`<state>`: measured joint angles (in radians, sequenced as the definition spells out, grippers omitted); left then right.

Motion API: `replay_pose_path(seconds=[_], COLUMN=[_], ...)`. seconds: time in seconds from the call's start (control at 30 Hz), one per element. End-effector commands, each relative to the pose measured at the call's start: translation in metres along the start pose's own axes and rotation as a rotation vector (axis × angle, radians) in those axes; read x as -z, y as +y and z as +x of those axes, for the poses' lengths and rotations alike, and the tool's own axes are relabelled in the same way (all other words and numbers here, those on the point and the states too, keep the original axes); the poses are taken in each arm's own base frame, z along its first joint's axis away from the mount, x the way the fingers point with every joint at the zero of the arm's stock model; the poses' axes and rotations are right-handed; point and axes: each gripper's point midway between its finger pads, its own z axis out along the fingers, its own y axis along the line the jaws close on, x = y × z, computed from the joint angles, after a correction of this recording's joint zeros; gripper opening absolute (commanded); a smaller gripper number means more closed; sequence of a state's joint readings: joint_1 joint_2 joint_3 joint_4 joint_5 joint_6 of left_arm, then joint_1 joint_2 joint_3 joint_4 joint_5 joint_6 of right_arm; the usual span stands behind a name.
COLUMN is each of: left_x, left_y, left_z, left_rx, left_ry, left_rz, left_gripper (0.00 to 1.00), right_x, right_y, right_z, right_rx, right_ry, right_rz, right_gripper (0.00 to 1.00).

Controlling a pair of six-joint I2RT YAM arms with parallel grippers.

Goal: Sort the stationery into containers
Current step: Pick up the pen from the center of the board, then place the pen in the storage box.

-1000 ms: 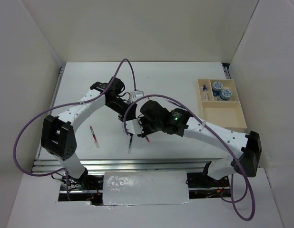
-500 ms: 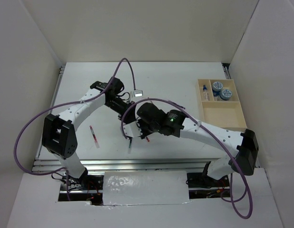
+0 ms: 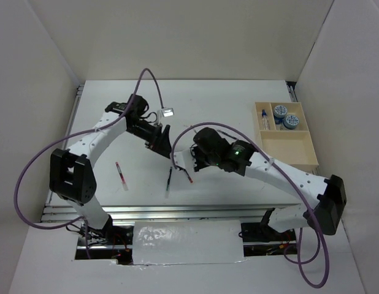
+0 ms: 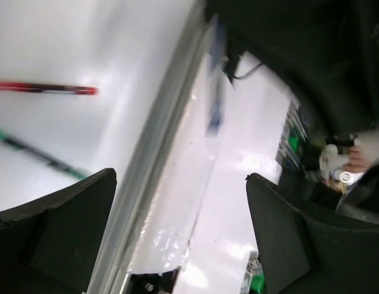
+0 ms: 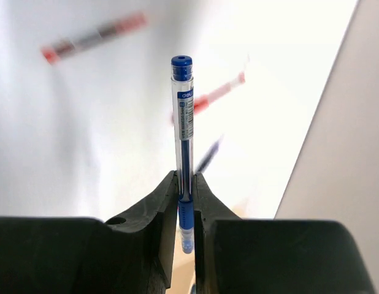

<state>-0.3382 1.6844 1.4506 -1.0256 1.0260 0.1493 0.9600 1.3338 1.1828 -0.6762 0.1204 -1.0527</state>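
My right gripper [image 5: 186,190] is shut on a blue pen [image 5: 184,116], which stands straight up out of the fingers. In the top view the right gripper [image 3: 181,163] hangs over the table's middle. Just to its upper left my left gripper [image 3: 159,140] is open and holds nothing; its fingers [image 4: 54,233] stand wide apart. On the table lie a red pen [image 3: 121,176], a dark pen [image 3: 169,180] and a second red pen [image 3: 188,176]. The beige tray [image 3: 286,160] at the right holds two blue-and-white rolls [image 3: 279,111] and a small bottle [image 3: 265,119].
White walls enclose the table on three sides. Purple cables loop above both arms. A metal rail [image 3: 177,211] runs along the table's near edge. The tray's large front compartment [image 3: 287,149] shows only bare floor.
My left gripper has opened and drawn back up and to the left. My right gripper has closed on the blue pen and shifted slightly right.
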Motion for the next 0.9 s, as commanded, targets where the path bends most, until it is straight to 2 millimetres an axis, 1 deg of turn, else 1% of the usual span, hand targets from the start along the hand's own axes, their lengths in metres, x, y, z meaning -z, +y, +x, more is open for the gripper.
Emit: replay_pose_path(seconds=[0.0,0.03,0.07,0.1,0.13,0.17,0.2,0.23,0.27,0.3,0.33,0.37,0.4,0.43,0.47,0.5,0.53,0.57,0.6,0.63,0.67,0.7,0.73,0.77,0.8,0.83,0.87], left_x=[0.039,0.051,0.057,0.061,0.065,0.065,0.067,0.068,0.069,0.072,0.073,0.076,0.077,0.078,0.084,0.087,0.090,0.097,0.101,0.106,0.119,0.125,0.147,0.157,0.164,0.178,0.186], left_y=[0.013,0.018,0.026,0.029,0.027,0.032,0.029,0.032,0.039,0.041,0.047,0.047,0.051,0.051,0.056,0.062,0.069,0.079,0.084,0.090,0.099,0.106,0.118,0.125,0.130,0.135,0.140], left_z=[-0.022,-0.027,-0.028,-0.027,-0.028,-0.025,-0.025,-0.026,-0.023,-0.024,-0.024,-0.026,-0.025,-0.027,-0.032,-0.033,-0.033,-0.033,-0.031,-0.031,-0.029,-0.024,-0.019,-0.014,-0.007,-0.001,0.007], left_rx=[-0.008,-0.015,-0.021,-0.030,-0.060,-0.061,-0.077,-0.082,-0.070,-0.055,-0.057,-0.063,-0.069,-0.037,-0.038,-0.028,-0.020,0.000,0.014,0.031,0.053,0.076,0.134,0.167,0.194,0.218,0.240], left_ry=[-0.150,-0.197,-0.209,-0.214,-0.225,-0.220,-0.226,-0.232,-0.235,-0.255,-0.275,-0.296,-0.302,-0.321,-0.351,-0.363,-0.371,-0.385,-0.390,-0.402,-0.426,-0.434,-0.475,-0.495,-0.503,-0.522,-0.505], left_rz=[-0.098,-0.134,-0.189,-0.216,-0.241,-0.276,-0.288,-0.309,-0.344,-0.368,-0.387,-0.409,-0.427,-0.440,-0.499,-0.544,-0.591,-0.656,-0.688,-0.725,-0.794,-0.835,-0.941,-0.975,-0.990,-1.021,-1.066], left_gripper=[0.99,0.99,0.99,0.99,0.99,0.99,0.99,0.99,0.99,0.99,0.99,0.99,0.99,0.99,0.99,0.99,0.99,0.99,0.99,0.99,0.99,0.99,0.99,0.99,0.99,0.99,0.99], right_x=[0.035,0.038,0.044,0.056,0.062,0.073,0.080,0.087,0.092,0.102,0.102,0.111,0.114,0.112,0.113,0.117,0.114,0.109,0.105,0.102,0.098,0.090,0.085,0.082,0.074,0.070,0.068], right_y=[-0.009,0.002,0.002,0.006,0.007,0.007,0.015,0.018,0.019,0.025,0.027,0.029,0.027,0.030,0.024,0.025,0.027,0.022,0.025,0.025,0.026,0.030,0.030,0.030,0.036,0.032,0.032], right_z=[0.053,0.074,0.089,0.125,0.143,0.159,0.195,0.212,0.224,0.253,0.263,0.281,0.289,0.300,0.305,0.318,0.327,0.331,0.340,0.346,0.349,0.356,0.361,0.365,0.371,0.376,0.381], right_rx=[-0.081,-0.094,-0.101,-0.124,-0.130,-0.135,-0.146,-0.153,-0.158,-0.170,-0.180,-0.217,-0.213,-0.232,-0.238,-0.246,-0.252,-0.241,-0.238,-0.235,-0.234,-0.235,-0.230,-0.226,-0.220,-0.207,-0.205], right_ry=[0.093,0.142,0.172,0.243,0.280,0.308,0.389,0.426,0.438,0.500,0.504,0.541,0.550,0.559,0.552,0.575,0.586,0.564,0.570,0.573,0.575,0.578,0.582,0.587,0.587,0.594,0.601], right_rz=[0.063,0.037,0.045,0.056,0.063,0.085,0.073,0.074,0.082,0.073,0.065,0.075,0.071,0.048,0.064,0.062,0.049,0.068,0.047,0.054,0.045,0.025,0.032,0.033,0.009,0.031,0.034], right_gripper=[0.00,0.00,0.00,0.00,0.00,0.00,0.00,0.00,0.00,0.00,0.00,0.00,0.00,0.00,0.00,0.00,0.00,0.00,0.01,0.01,0.01,0.01,0.01,0.01,0.01,0.01,0.02])
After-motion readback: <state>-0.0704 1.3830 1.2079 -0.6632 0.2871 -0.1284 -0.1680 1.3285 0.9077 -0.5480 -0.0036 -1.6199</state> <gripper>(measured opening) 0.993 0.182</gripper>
